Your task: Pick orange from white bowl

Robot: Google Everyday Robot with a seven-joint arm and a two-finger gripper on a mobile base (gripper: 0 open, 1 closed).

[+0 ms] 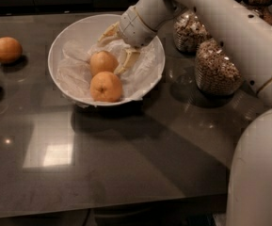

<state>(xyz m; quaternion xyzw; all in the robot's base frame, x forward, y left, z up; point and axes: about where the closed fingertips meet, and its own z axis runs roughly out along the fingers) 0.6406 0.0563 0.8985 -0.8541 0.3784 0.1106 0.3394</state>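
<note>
A white robot arm (220, 27) reaches in from the upper right, down over a dark, glossy table (126, 164). At its end, the gripper (110, 55) sits inside the white bowl (60, 41), low over the back right part of it. Its two pale yellow fingers (108, 33) are spread wide apart and grip nothing. One finger points over the bowl's far side. The other angles down to the crinkled plastic lining (74, 72).

The orange (101, 62), the paler of the two fruits in the bowl, lies just beside the fingertips on the camera's left, roughly between the two fingers. The lower finger's tip is at its right edge, but actual contact cannot be made out. A second, deeper-coloured orange (106, 86) lies just in front of the first, on the camera's side of the gripper and touching or nearly touching the paler fruit. It sits next to the lower finger's tip, crowding the space around the target. The bunched plastic rises around both fruits and under the fingers.

Well away from the gripper, toward the table's left edge, three loose oranges (6, 49) rest on the table. Behind the gripper's wrist, on the other side of the arm, stand two glass jars of cereal (214, 69), close to the bowl's right rim. The robot's white body (258, 173) fills the lower right corner.
</note>
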